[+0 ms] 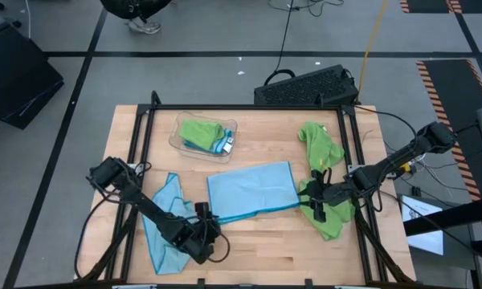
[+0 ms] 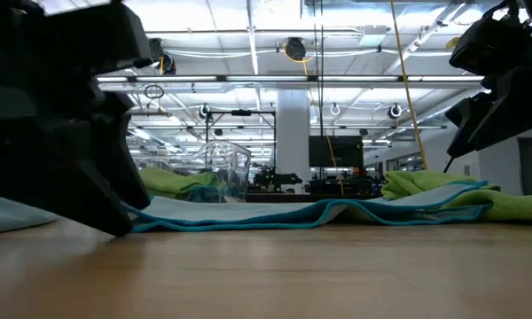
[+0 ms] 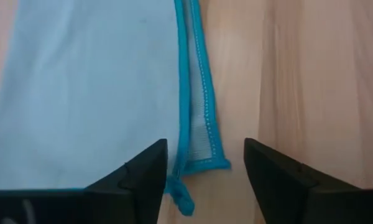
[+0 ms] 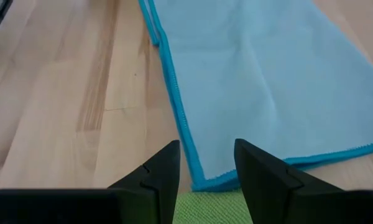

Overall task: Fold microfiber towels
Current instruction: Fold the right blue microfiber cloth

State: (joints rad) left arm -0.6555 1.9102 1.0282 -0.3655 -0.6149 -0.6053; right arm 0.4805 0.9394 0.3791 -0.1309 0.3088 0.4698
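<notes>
Light blue towel [image 1: 253, 189], folded, flat at centre frame on the worktop. My left fingers [image 3: 205, 180] apart, straddling its lower-left corner. My right fingers [image 4: 206, 165] apart over its right edge. Risk: snagged hem drags folded layers askew.

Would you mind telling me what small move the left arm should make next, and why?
Probably close the left gripper on the lower-left corner of the folded blue towel. Its fingers stand open astride the towel's layered corner with nothing held, and the towel lies flat, so that corner looks ready to grip. The right gripper waits open at the towel's other end, over a green towel.
</notes>
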